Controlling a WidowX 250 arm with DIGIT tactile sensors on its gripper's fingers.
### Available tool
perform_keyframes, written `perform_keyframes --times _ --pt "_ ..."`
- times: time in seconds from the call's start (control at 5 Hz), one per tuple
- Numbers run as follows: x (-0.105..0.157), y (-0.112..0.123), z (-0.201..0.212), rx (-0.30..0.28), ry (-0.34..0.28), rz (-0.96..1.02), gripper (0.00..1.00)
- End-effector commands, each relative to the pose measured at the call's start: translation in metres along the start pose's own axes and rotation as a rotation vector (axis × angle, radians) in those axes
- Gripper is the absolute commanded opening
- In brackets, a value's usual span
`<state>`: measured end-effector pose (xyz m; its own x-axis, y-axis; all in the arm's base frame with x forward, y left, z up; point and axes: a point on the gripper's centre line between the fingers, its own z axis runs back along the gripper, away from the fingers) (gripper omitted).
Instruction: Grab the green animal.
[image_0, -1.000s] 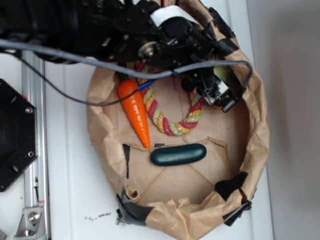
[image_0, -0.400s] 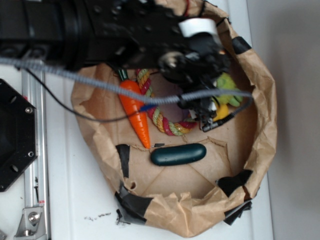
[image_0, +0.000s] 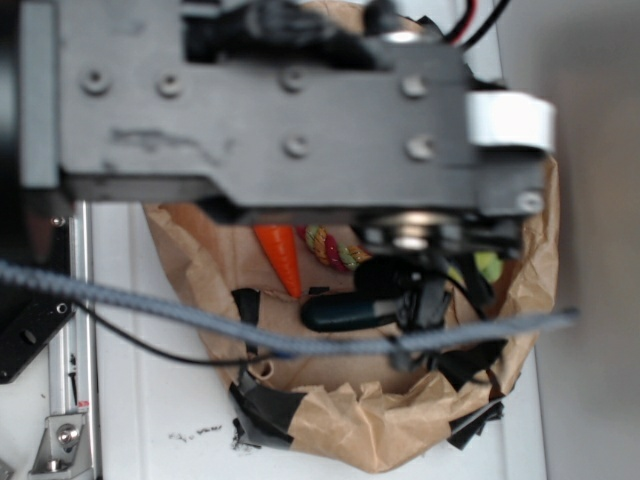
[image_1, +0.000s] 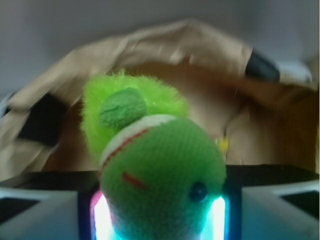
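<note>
Grab looks done: gripper is clamped on the green plush frog, head filling the wrist view between the pads, above the brown paper bowl. Exterior shows only a lime sliver; arm blocks the rest. Remaining: hold it secure.

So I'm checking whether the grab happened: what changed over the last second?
The arm rose toward the exterior camera and now hides most of the paper-lined basket. The gripper has the green animal between its fingers, lifted against the basket wall. The carrot, rope ring and dark green toy stayed put.
</note>
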<state>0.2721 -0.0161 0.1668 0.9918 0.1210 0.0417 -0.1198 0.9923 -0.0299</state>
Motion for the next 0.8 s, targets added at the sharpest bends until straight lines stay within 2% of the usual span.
perform_keyframes --times 0.0,0.4,0.6 --pt "-0.016 -0.002 -0.004 0.021 0.079 0.069 0.00" --pt "-0.031 0.015 -0.005 0.083 -0.007 0.128 0.00" --pt "-0.035 0.018 -0.009 0.093 -0.007 0.143 0.00"
